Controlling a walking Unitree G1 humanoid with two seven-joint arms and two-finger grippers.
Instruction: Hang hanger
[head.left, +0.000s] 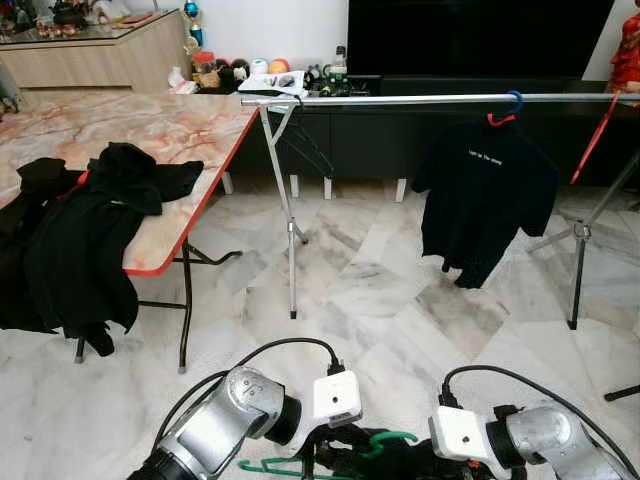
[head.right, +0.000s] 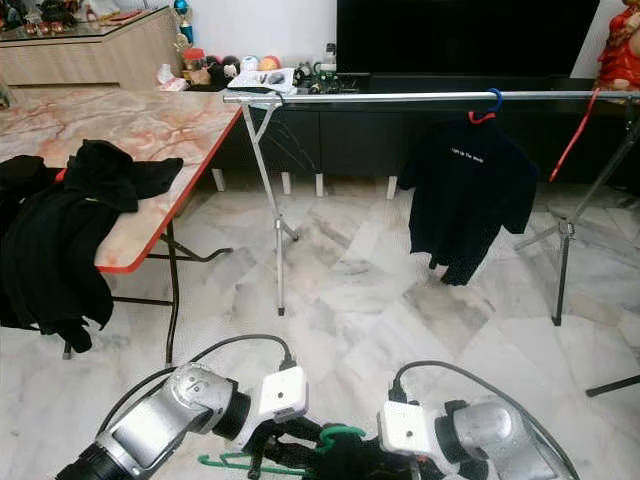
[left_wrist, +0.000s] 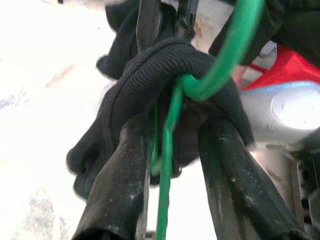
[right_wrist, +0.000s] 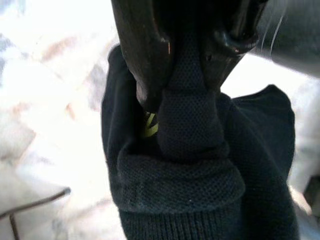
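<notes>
The only writing to be seen was a short line of small white print across the chest of the black T-shirt (head.left: 487, 190) that hung from the clothes rail (head.left: 420, 99). The letters were too small and blurred to be read with any certainty. Nothing else in view carried a legible label, brand, number or sign.

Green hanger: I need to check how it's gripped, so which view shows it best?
The left wrist view: the green hanger sits between the left gripper fingers, through the black garment. Eye views catch its hook and part of its arm; right wrist shows a sliver.
</notes>
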